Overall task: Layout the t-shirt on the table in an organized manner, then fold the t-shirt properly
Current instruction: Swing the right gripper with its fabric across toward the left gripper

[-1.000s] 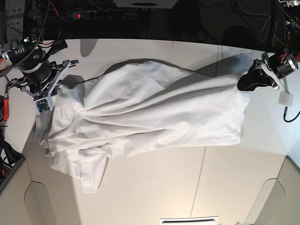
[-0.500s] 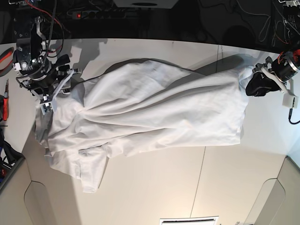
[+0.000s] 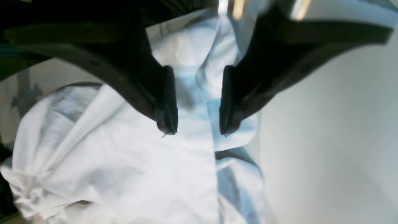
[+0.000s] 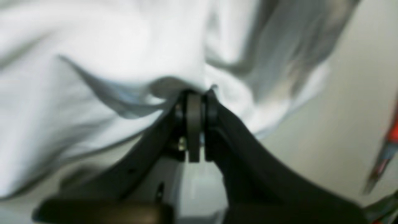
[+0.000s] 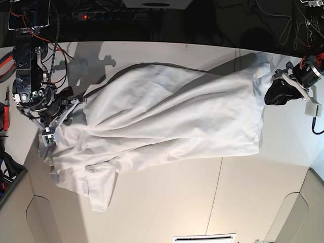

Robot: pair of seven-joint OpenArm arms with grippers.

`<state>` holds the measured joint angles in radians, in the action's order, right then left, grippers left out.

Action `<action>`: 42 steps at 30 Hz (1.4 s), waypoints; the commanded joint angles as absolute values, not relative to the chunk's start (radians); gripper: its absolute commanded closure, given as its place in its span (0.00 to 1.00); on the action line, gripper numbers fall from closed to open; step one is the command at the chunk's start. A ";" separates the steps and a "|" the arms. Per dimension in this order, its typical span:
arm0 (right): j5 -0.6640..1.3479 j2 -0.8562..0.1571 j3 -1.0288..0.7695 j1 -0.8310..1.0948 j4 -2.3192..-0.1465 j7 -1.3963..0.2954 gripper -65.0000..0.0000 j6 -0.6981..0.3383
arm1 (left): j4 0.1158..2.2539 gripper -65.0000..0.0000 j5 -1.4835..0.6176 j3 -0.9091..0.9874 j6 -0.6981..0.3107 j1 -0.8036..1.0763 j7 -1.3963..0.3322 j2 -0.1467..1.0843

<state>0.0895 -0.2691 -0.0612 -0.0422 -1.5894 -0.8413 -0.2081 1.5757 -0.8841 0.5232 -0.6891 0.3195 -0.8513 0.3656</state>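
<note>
The table (image 5: pixel 167 202) is bare at the near edge. Then comes the t-shirt (image 5: pixel 167 116). It lies across the middle of the table in a long, bunched heap, with a floppy bit hanging toward the near side at the right arm's end. It is not flat yet, so the laying out is not done.

The t-shirt looks soft, thin and light. It bends and wrinkles everywhere, so it will sag and slide when pulled, and it will not hold a shape by itself. It will not break. I think the best places to hold it are the edges and corners, 1 at each end, so a gentle pull can stretch it smooth.

At 1 end, the right hand (image 4: pixel 195 93) has its 2 fingers pressed tight together. The cloth sits right at the tips and looks pinched, but the picture is too blurry to be sure.

At the other end, the left hand (image 3: pixel 194 124) is open, fingers well apart, holding nothing. It hangs just over a folded edge of the t-shirt, beside bare table.
</note>
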 commanded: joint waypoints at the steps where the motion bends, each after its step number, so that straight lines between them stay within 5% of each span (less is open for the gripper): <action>1: 0.095 -0.279 -0.053 -0.064 -1.636 -0.820 1.00 -0.205 | 1.592 0.59 -0.905 0.529 -0.698 0.313 -0.833 0.379; 11: 0.057 -0.228 0.223 -0.245 -1.607 -0.799 1.00 -0.205 | 1.592 0.59 -0.917 0.529 -0.698 0.313 -0.834 0.343; 26: -0.054 0.046 0.484 -0.736 -1.048 -0.685 1.00 -0.205 | 1.592 0.59 -0.916 0.529 -0.698 0.313 -0.834 0.343; 33: -0.083 0.036 0.484 -0.763 -1.179 -0.936 1.00 -0.205 | 1.592 0.61 -0.915 0.530 -0.698 0.313 -0.834 0.344; 42: -0.102 -0.133 0.484 -0.569 -1.533 -1.094 1.00 -0.205 | 1.592 0.66 -0.916 0.530 -0.698 0.291 -0.834 0.348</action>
<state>-0.0940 -0.1360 0.4889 -0.5404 -1.5181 -1.1042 -0.2085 1.5753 -0.8948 0.5232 -0.6891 0.2989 -0.8520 0.3298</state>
